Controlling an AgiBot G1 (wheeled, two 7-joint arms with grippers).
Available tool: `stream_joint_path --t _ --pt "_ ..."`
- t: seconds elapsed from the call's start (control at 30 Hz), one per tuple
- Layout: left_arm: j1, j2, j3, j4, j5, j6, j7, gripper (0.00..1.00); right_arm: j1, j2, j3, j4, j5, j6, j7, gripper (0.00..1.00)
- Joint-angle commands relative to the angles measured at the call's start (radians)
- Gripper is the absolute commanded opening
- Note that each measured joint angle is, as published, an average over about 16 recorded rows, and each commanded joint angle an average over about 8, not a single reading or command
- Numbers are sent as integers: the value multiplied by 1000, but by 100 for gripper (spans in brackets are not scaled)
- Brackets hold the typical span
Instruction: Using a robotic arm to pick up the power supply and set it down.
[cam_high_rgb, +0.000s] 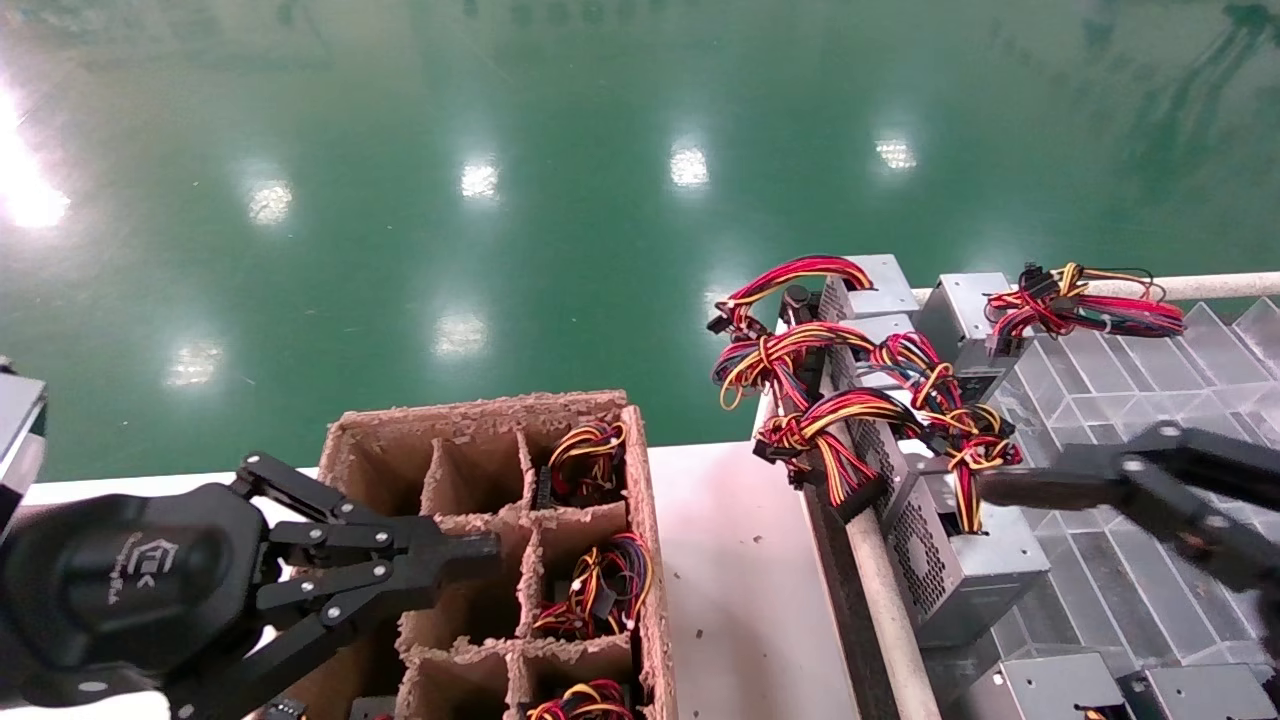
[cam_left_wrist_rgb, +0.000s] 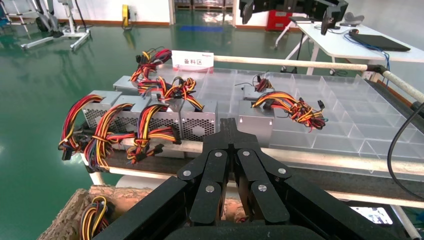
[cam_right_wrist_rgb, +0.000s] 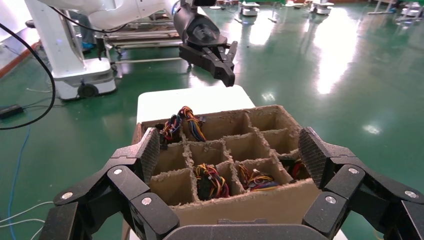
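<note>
Jaws first: my right jaws (cam_high_rgb: 1000, 488) stand wide apart with nothing between them, as the right wrist view shows plainly, its two textured pads (cam_right_wrist_rgb: 316, 156) spread either side of the view. They hang over the clear compartment tray (cam_high_rgb: 1130, 400), just beside the power supply (cam_high_rgb: 960, 555) that lies along the tray's near-left edge. My left jaws (cam_high_rgb: 470, 560) are pressed together, empty, parked above the cardboard divider box (cam_high_rgb: 640, 470) on the white counter (cam_high_rgb: 740, 580).

That power supply is a silver-grey metal box, one perforated side facing the counter, with its red, yellow and black wire bundle (cam_high_rgb: 830, 430) spilling out of the top over the neighbouring supplies. Several more like it sit farther along the same edge and at the tray's far-left corner, their wires tangled close together. Some cells of the divider box already hold wires.

I judge the box to be stiff and fairly heavy for its bulk, with smooth sheet-metal faces that could slip under a light squeeze. The wires are soft and springy; they would give no firm hold and could snag on a neighbour's bundle when lifted. So I would take it across the two long flat sides, near the middle of the body and clear of the wire end, squeezing firmly so the weight does not tip it. Whether my opening spans the box I cannot tell from here.
</note>
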Motion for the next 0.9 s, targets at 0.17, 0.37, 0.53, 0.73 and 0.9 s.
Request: stream_joint_path --t 0.17,0.37,0.53,0.73,0.9 --pt "0 0 0 0 0 0 0 100 -66 -77 119 8 -76 10 50 100" --pt "0 0 0 0 0 0 0 100 -132 -153 235 15 -151 21 100 100" --pt "0 0 1 0 0 0 0 100 -186 -217 333 22 -213 29 141 100" --pt "0 0 1 0 0 0 0 100 -252 -294 451 29 -289 40 192 100" --pt "0 0 1 0 -1 0 0 100 -307 -358 549 36 -352 49 233 100"
